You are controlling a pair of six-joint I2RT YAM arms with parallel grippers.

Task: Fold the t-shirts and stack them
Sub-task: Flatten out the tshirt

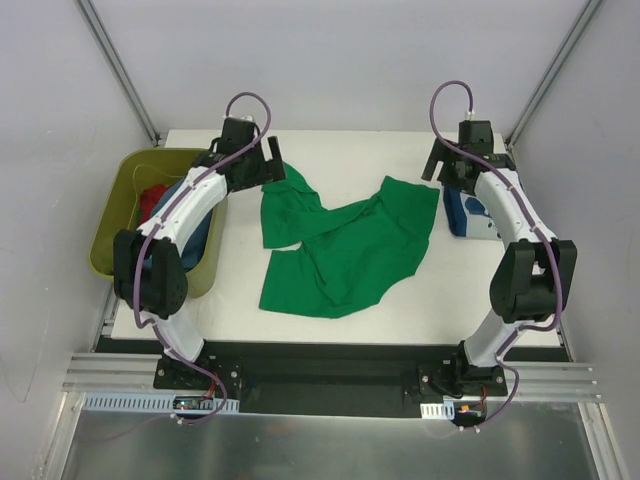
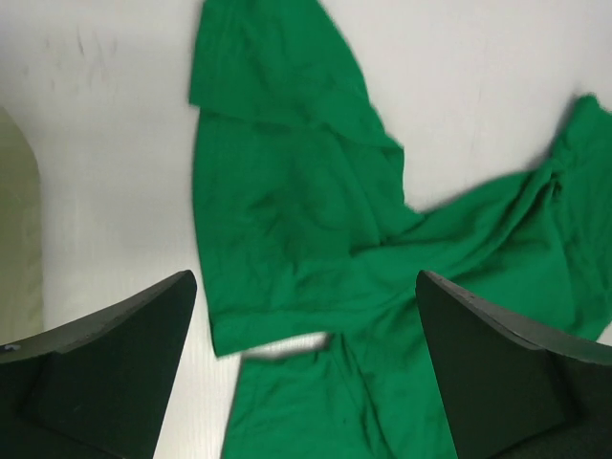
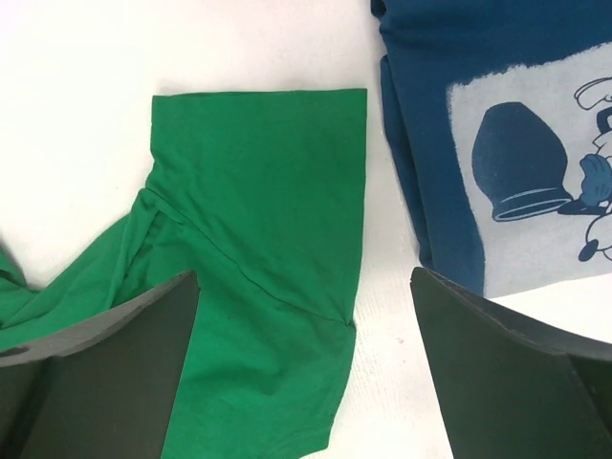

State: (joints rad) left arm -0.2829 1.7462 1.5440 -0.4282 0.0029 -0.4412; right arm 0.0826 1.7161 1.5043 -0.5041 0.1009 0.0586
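A bright green t-shirt (image 1: 340, 250) lies crumpled and partly spread in the middle of the white table. My left gripper (image 1: 262, 165) hovers open above its far left part (image 2: 287, 191), holding nothing. My right gripper (image 1: 455, 170) hovers open above its far right sleeve (image 3: 268, 210), empty too. A folded navy t-shirt with a white cartoon print (image 1: 468, 212) lies at the right edge, beside the right arm; it also shows in the right wrist view (image 3: 497, 143). Red (image 1: 152, 200) and blue (image 1: 200, 235) shirts lie in the tub, mostly hidden by the left arm.
An olive-green plastic tub (image 1: 120, 215) stands at the table's left edge, under the left arm; its corner shows in the left wrist view (image 2: 17, 239). Grey walls enclose the white table (image 1: 380, 160) on three sides. A metal rail (image 1: 320, 385) runs along the front.
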